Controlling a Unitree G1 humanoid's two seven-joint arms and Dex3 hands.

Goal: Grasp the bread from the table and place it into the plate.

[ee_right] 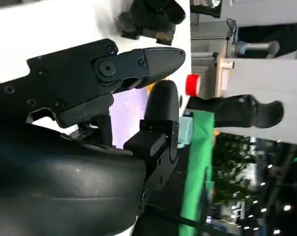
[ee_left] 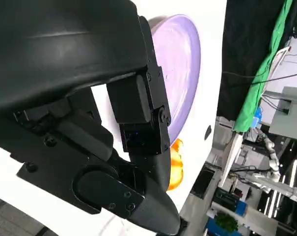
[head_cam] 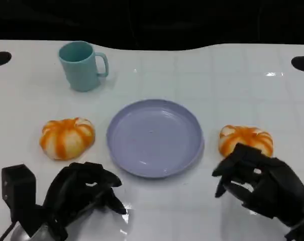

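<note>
Bread on my right side, the orange-striped bun (head_cam: 245, 140), sits just beyond my right hand (head_cam: 262, 186), and that's the one I'm working. I read this as the reach step: nothing grasped yet, the plate (head_cam: 155, 136) bare. My right hand hovers low over the desk (head_cam: 207, 80) with its fingers curled forward and apart, empty, the back of the hand overlapping the bun's near edge in the head view; whether it touches the bun I can't tell from up here. Next move, as I judge it: push the hand a little farther over the bun, close the fingers around its sides, lift, then swing inward to the plate just beside it.

My left hand (head_cam: 84, 193) sits at the near left, fingers loosely bent and spread, holding nothing. Beyond it lies a second bun (head_cam: 67, 137), close but apart from the fingers, also just beside the plate on its other side. That one waits.

From the left wrist view I catch the plate's rim (ee_left: 187, 64) and a sliver of orange bread (ee_left: 175, 167) past the fingers.

Farther back, a teal mug (head_cam: 82, 65) stands upright, well away from my path. The risk I see: squeezing the soft bun too hard, or nudging it away before the fingers close.
</note>
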